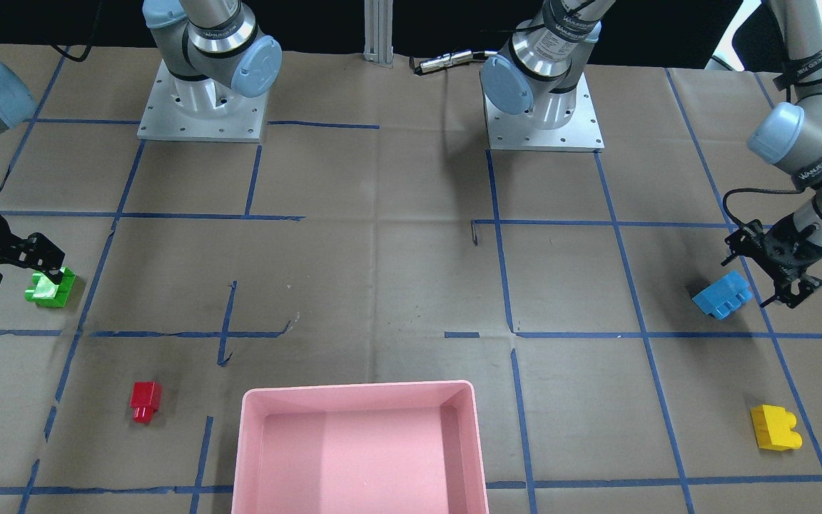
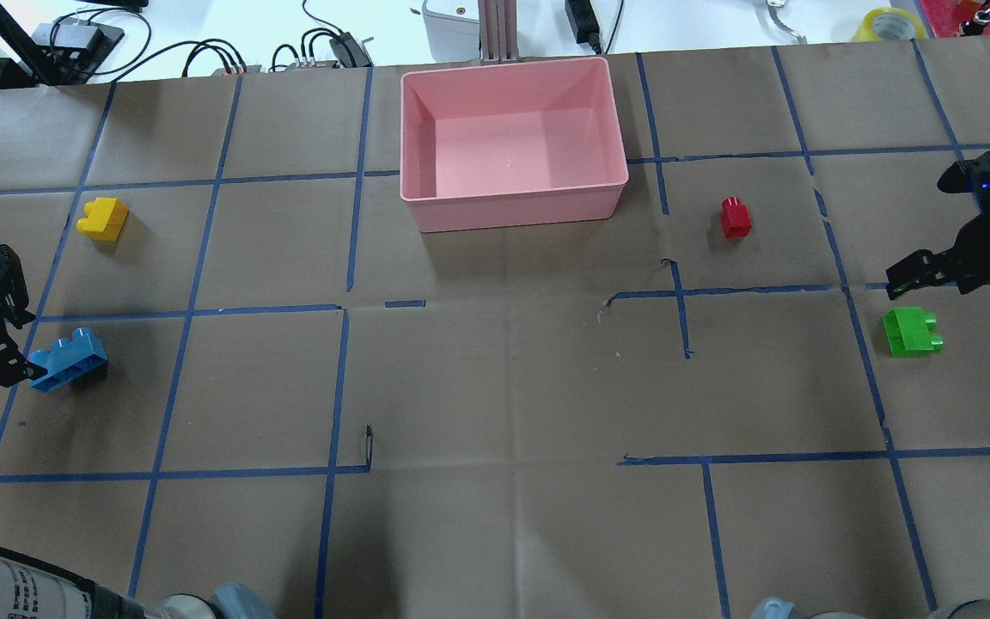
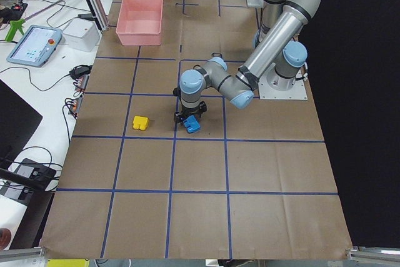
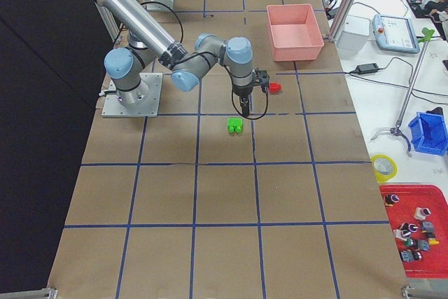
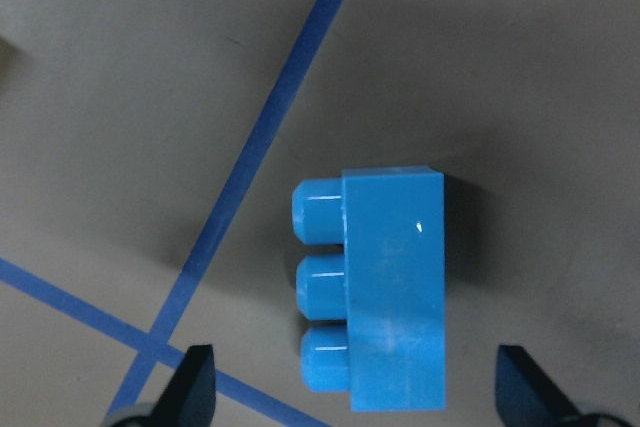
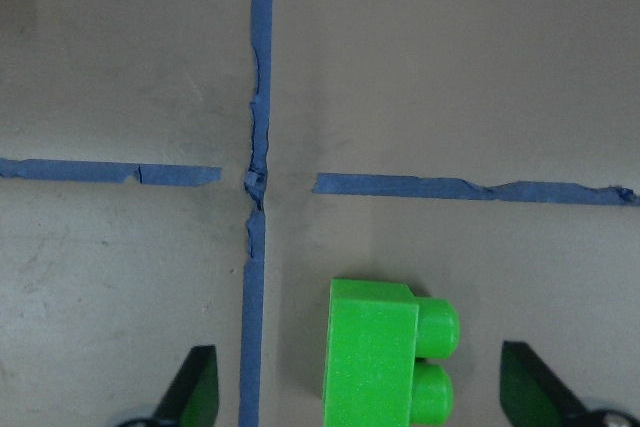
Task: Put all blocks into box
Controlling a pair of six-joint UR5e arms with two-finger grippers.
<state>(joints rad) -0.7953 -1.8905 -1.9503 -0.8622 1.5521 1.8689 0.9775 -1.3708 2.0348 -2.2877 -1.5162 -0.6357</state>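
Hanging over the glossy studded blue block (image 5: 395, 287), the left end effector (image 5: 360, 392) is released; the right end effector (image 6: 360, 392), likewise, over the green block (image 6: 370, 357). Both lie well apart from the smooth pink box (image 2: 512, 208).

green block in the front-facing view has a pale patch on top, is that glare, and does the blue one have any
Exterior front-facing: the green block shows a washed-out whitish sheen on top, most likely glare. Left wrist-mounted: the blue block has only a tiny white glint on its flat face.
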